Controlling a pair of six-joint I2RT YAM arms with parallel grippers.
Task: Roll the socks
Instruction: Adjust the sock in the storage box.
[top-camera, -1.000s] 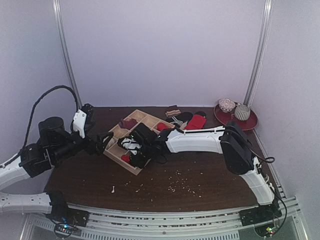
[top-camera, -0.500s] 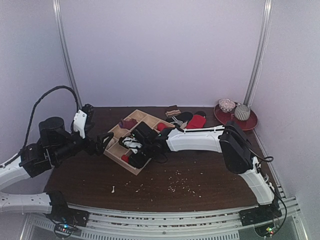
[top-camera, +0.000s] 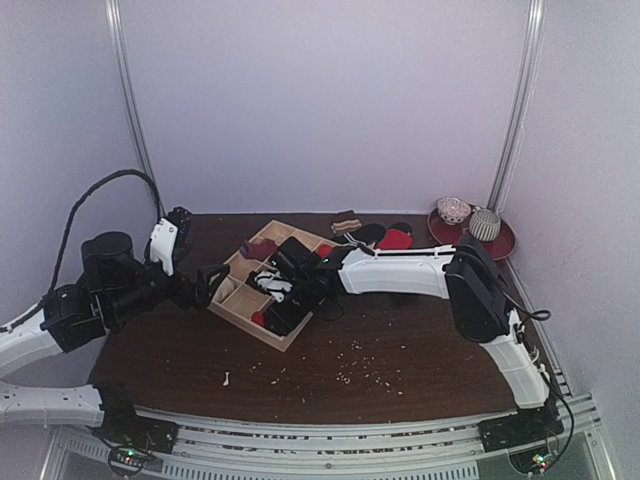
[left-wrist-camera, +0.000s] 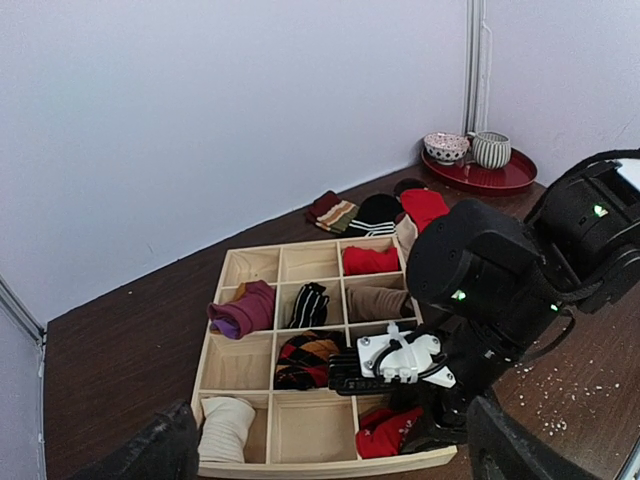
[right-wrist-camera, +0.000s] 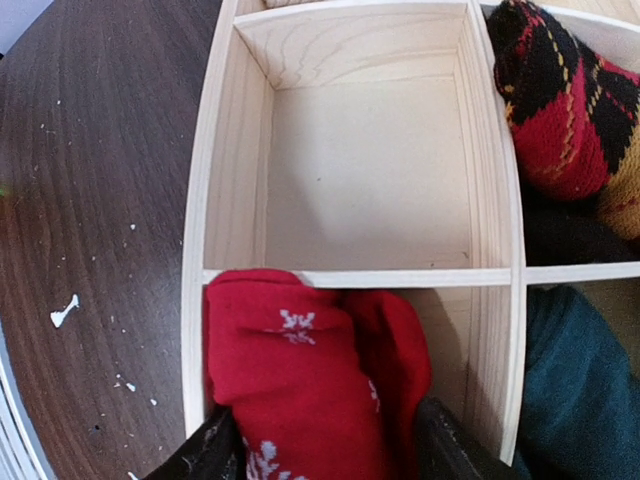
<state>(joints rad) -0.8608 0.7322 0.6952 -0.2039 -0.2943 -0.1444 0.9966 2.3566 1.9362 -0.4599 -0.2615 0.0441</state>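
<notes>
A rolled red sock (right-wrist-camera: 290, 370) with white snowflake marks lies in the near corner compartment of the wooden tray (right-wrist-camera: 360, 277). My right gripper (right-wrist-camera: 320, 440) hangs over it, open, one finger on each side of the roll. The same roll (left-wrist-camera: 385, 428) shows under the right gripper (left-wrist-camera: 420, 425) in the left wrist view. Loose socks lie behind the tray: a red one (left-wrist-camera: 425, 205), a beige one (left-wrist-camera: 405, 235) partly under it, and a brown-striped one (left-wrist-camera: 335, 210). My left gripper (top-camera: 212, 283) is wide open and empty at the tray's left edge.
Other tray compartments hold rolls: purple (left-wrist-camera: 243, 308), argyle (left-wrist-camera: 305, 358), cream (left-wrist-camera: 225, 428), black-and-white (left-wrist-camera: 308, 303), red (left-wrist-camera: 370, 260), brown (left-wrist-camera: 378, 300). A black-and-white striped sock (left-wrist-camera: 378, 212) lies behind. A red plate (top-camera: 472, 240) with bowl and cup stands back right. Crumbs (top-camera: 360, 370) dot the table.
My right gripper's jaws have spread apart around the red roll, and the right wrist has shifted a little to the right. The left arm has barely moved.
</notes>
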